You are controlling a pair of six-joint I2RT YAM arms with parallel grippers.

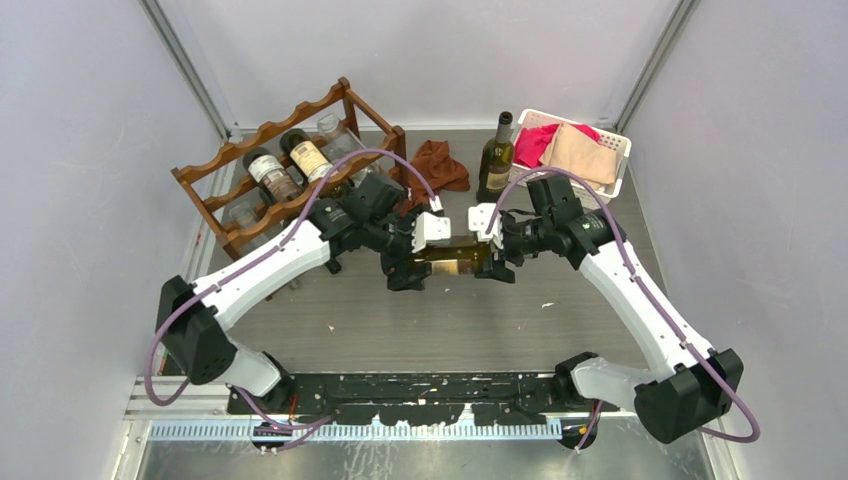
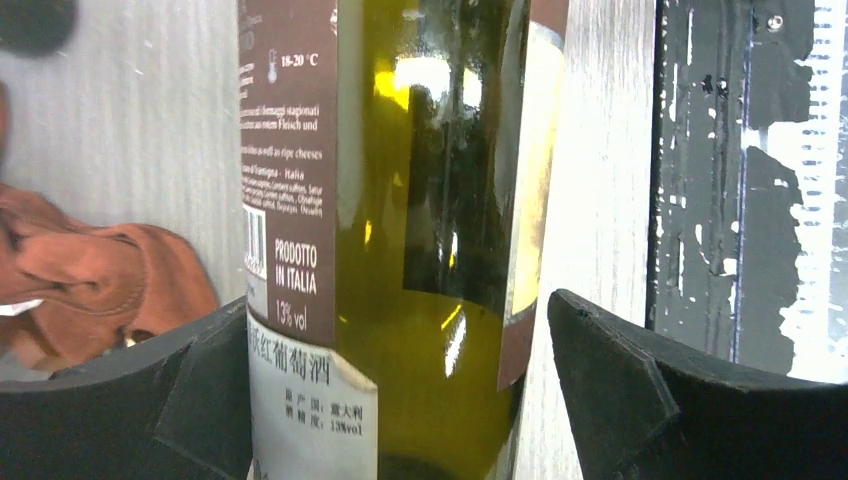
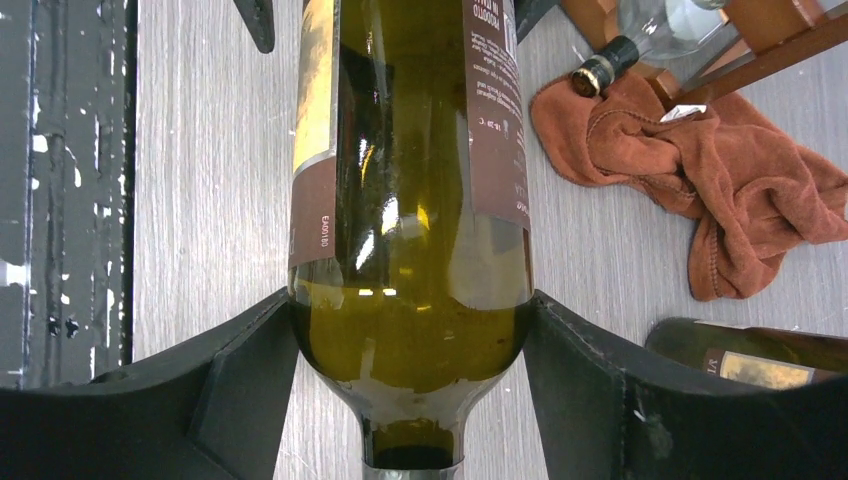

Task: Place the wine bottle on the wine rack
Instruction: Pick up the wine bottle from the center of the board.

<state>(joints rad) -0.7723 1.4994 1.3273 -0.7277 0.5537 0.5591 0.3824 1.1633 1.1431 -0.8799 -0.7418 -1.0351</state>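
The wine bottle (image 1: pixel 455 262), green glass with a brown label, is held on its side above the table's middle between both grippers. My left gripper (image 1: pixel 407 268) straddles its base end. In the left wrist view that gripper (image 2: pixel 395 305) is open: one finger (image 2: pixel 150 400) rests against the bottle (image 2: pixel 420 250), while the other stands apart with bare table showing between. My right gripper (image 1: pixel 493 258) is shut on the bottle's shoulder; in its wrist view (image 3: pixel 410 298) both fingers press the glass (image 3: pixel 410 200). The wine rack (image 1: pixel 290 170) stands at the back left, holding several bottles.
A brown cloth (image 1: pixel 437 165) lies crumpled right of the rack, close behind the grippers. Another dark bottle (image 1: pixel 496 157) stands upright beside a white basket (image 1: pixel 612 150) that holds pink and tan cloths. Grey walls close in on both sides.
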